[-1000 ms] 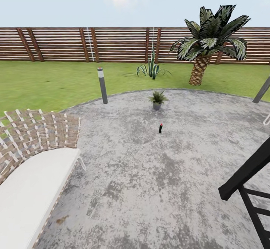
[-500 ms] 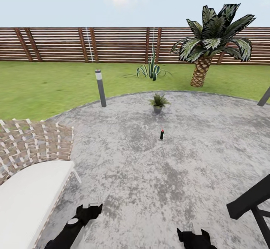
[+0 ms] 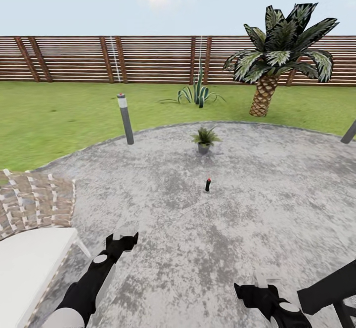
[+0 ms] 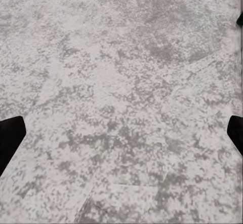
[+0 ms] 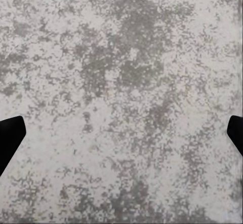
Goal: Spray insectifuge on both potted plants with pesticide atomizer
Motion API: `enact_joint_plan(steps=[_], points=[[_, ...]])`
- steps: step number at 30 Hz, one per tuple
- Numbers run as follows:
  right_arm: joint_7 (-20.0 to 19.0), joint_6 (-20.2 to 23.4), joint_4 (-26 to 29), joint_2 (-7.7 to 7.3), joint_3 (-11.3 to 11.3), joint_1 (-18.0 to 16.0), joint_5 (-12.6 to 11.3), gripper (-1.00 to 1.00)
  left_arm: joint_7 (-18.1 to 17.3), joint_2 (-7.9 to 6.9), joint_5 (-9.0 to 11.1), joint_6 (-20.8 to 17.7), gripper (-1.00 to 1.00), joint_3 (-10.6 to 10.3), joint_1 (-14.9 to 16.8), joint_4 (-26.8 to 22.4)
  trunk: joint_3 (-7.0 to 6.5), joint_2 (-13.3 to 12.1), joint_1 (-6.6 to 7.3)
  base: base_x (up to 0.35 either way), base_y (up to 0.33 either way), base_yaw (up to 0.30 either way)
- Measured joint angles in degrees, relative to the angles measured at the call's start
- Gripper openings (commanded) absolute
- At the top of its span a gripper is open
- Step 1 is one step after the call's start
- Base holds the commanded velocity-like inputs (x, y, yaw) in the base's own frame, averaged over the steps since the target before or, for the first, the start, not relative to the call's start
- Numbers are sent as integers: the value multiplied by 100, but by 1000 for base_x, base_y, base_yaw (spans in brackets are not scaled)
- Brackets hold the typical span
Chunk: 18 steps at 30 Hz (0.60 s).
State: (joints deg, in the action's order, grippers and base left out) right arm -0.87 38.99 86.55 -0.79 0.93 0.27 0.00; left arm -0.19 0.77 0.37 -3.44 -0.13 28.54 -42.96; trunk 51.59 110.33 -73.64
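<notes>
Near the centre of the head view, the pesticide atomizer (image 3: 208,185) stands upright on the grey patio (image 3: 277,194), a slim dark bottle with a red tip, its long axis vertical. It lies well ahead of both grippers, which sit low in the frame: the left gripper (image 3: 121,241) at lower left, the right gripper (image 3: 257,291) at lower right. The bottle stands between their lines, a little nearer the right gripper's side, though the left reaches further forward, so neither arm is clearly favoured. In both wrist views the dark fingertips (image 4: 11,138) (image 5: 10,135) sit at opposite edges with bare paving between, so both grippers are spread apart and hold nothing. A potted plant (image 3: 204,139) sits beyond the bottle, well apart from it. Open paving surrounds the bottle; the white lounger (image 3: 29,263) at lower left and a black frame (image 3: 329,291) at lower right flank the approach.
</notes>
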Motion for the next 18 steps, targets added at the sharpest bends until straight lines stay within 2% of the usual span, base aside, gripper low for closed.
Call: enact_joint_plan(steps=[8,13,18], points=[[7,32,21,18,-19,2,0,100,-3,-23,-11,-279,100,-6,-13,-237,0,0,0,192,-296,0],[7,33,20,21,-33,0,4,100,-17,-25,28,-287,100,3,-36,-239,16,0,1,284,-198,189],[7,32,19,20,-40,2,6,100,-33,-25,34,-284,100,0,-42,-239,41,0,1,335,-43,200]])
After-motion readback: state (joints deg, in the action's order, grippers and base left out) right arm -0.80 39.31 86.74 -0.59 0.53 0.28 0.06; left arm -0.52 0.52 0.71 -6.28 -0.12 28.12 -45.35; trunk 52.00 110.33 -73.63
